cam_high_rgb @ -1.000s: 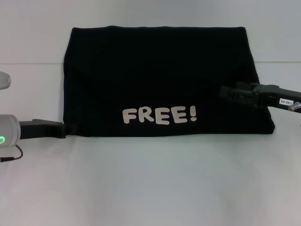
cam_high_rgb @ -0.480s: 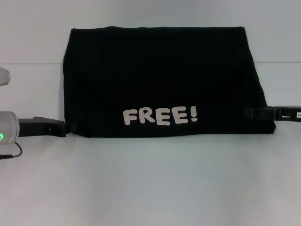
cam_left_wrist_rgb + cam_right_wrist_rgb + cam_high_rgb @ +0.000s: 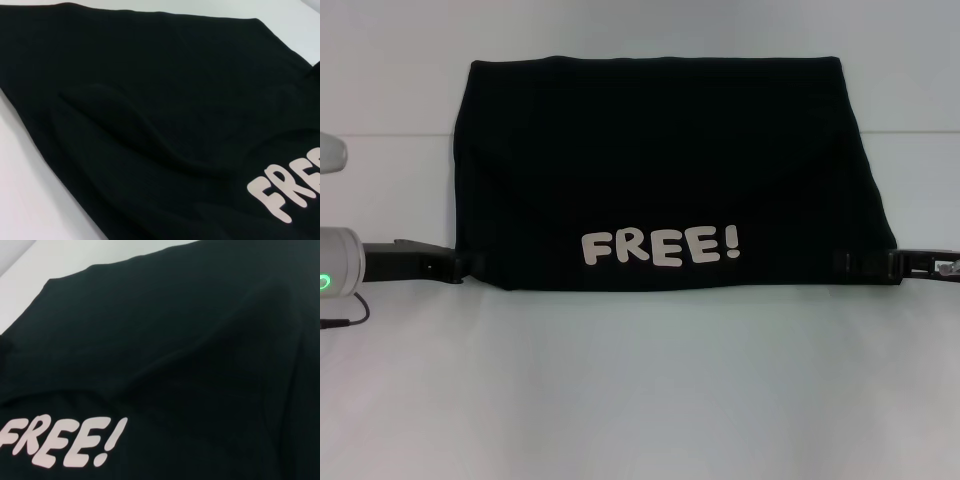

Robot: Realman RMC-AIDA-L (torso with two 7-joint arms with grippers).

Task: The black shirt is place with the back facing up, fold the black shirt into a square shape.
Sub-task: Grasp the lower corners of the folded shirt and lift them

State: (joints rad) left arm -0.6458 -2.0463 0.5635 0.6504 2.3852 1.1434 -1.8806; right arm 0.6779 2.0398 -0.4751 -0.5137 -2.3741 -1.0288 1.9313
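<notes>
- The black shirt (image 3: 660, 170) lies flat on the white desk (image 3: 640, 390), folded into a wide band, broader than deep, with the cream "FREE!" lettering (image 3: 660, 246) face up near its front edge.
- Soft ridges of folded-under cloth show beneath the top layer in the left wrist view (image 3: 150, 125) and the right wrist view (image 3: 175, 340).
- The left tool (image 3: 460, 266) sits low at the shirt's front left corner, its tip touching the fabric edge; how far open it is cannot be told.
- The right tool (image 3: 860, 263) lies at the front right corner, its tip over the cloth; its opening cannot be told either.
</notes>
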